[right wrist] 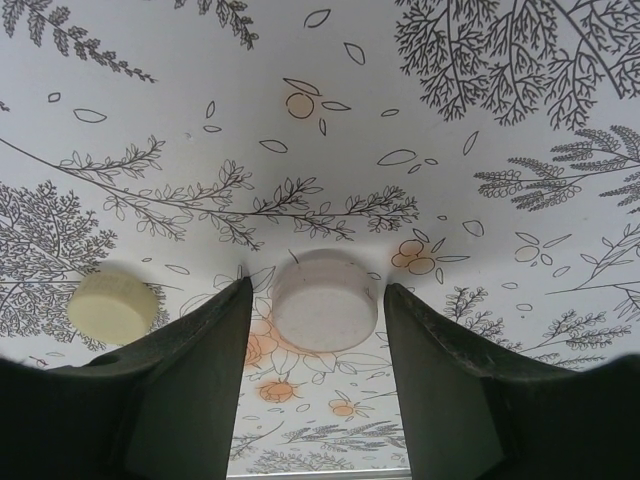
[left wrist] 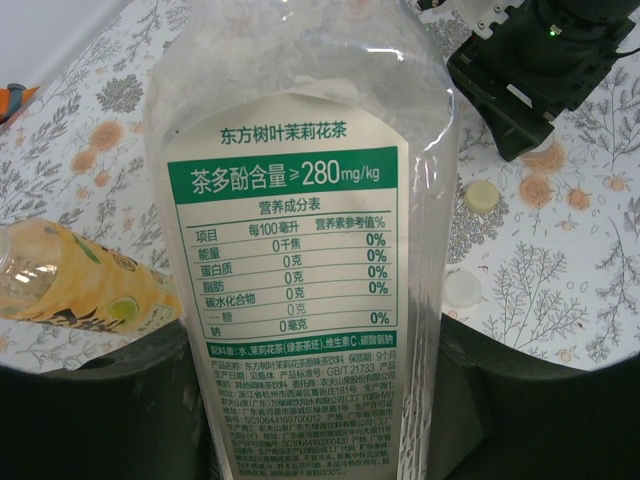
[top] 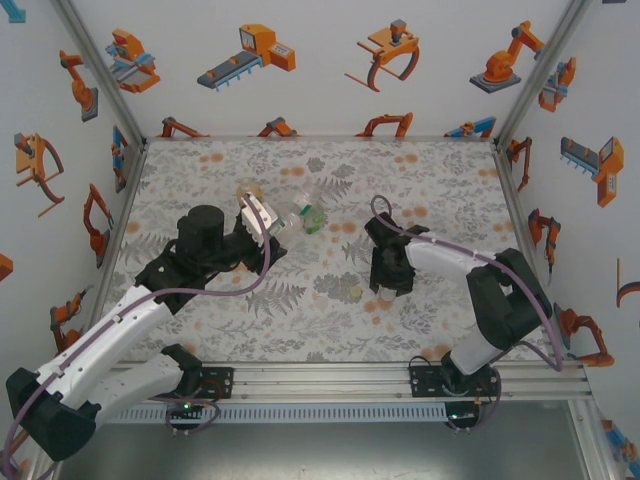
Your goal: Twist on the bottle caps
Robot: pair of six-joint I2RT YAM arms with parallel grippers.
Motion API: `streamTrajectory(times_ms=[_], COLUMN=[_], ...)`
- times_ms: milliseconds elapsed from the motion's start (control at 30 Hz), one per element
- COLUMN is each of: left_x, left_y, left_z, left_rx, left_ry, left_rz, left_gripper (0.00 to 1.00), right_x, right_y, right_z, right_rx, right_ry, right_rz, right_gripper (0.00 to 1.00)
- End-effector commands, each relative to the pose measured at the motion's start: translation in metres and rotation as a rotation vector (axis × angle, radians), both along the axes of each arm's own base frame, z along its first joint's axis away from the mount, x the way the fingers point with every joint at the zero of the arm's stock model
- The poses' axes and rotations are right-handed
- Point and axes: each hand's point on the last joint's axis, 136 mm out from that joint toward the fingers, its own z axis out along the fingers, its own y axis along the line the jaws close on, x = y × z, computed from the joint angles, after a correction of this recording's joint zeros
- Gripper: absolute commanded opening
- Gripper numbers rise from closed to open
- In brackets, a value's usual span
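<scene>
Clear bottle with green-white label: clamped across its body in the left jaws, held over the table left of centre. Amber bottle: on its side on the table, just beside the clear bottle, at the far side of the left jaws. Right jaws: pointing down at the table right of centre, partly open, 1 finger on each side of the white cap. This cap sits flat on the table, with a thin gap showing at its left side. Yellow-green cap: flat on the table just left of the right jaws, apart from the white cap.
</scene>
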Motion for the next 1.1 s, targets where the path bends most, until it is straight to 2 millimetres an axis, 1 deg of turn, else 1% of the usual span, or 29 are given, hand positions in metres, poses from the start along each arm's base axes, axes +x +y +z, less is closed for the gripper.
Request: streamTrajectory(times_ms=[0,267,433,800,1067], left_x=[0.000,0.001,0.000,0.000,-0.001], left_y=[0.000,-0.001,-0.003,-0.004,-0.004], left_z=[0.006,0.005,0.006,0.007,0.006], left_rx=[0.000,-0.004,-0.013,-0.021,-0.021], left_ry=[-0.017,-0.010,-0.007,-0.002,0.000], left_rz=[-0.007,-0.006,-0.017,-0.020,-0.023], left_gripper=[0.15,0.15,0.15,0.15,0.15], right_x=[-0.008,-0.013,-0.015,-0.020,-0.018], right_y=[-0.005,-0.006,-0.008,-0.008,-0.007], right_z=[-0.004,-0.006,-0.004,-0.004,-0.004], right_rx=[-0.024,-0.026,-0.024,-0.019,-0.018], right_ry=[0.017,0.025,0.020,0.026,0.024], right_rz=[-0.009,-0.009,-0.012,-0.019,-0.016], right_gripper=[0.52,0.50,0.49,0.49,0.48])
